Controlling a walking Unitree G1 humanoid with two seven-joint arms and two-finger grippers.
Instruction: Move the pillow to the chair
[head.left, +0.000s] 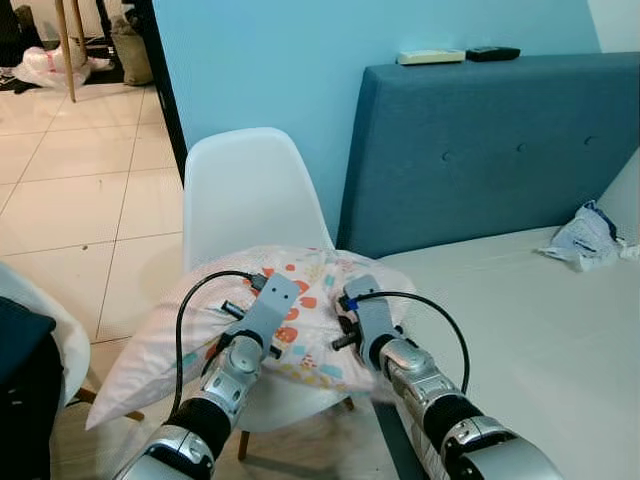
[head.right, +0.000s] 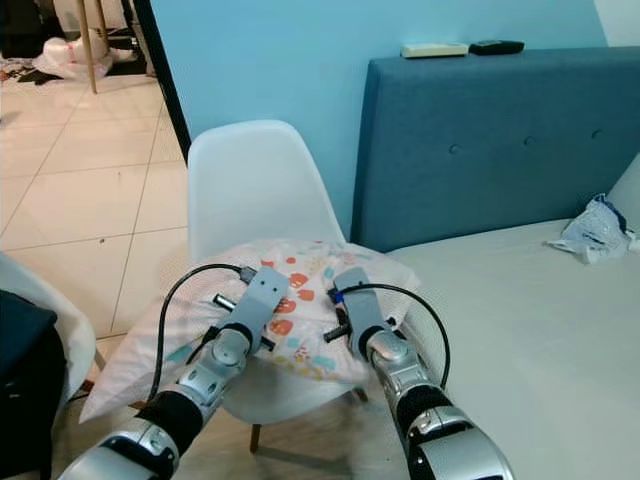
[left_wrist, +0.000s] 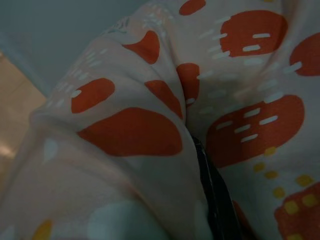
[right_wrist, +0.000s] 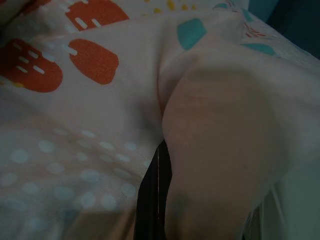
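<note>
The patterned pillow (head.left: 200, 320) is laid across the seat of the white chair (head.left: 250, 190) beside the bed (head.left: 530, 320). Its fabric is pinched by the left gripper (left_wrist: 200, 150) and the right gripper (right_wrist: 159, 150), side by side.

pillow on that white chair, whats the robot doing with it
The robot has both grippers on the patterned pillow, which lies across the seat of the white chair beside the bed. The left gripper and right gripper each pinch a fold of the fabric, as the wrist views show. The pillow overhangs the seat on the robot's left, and neither gripper has let go.
</note>
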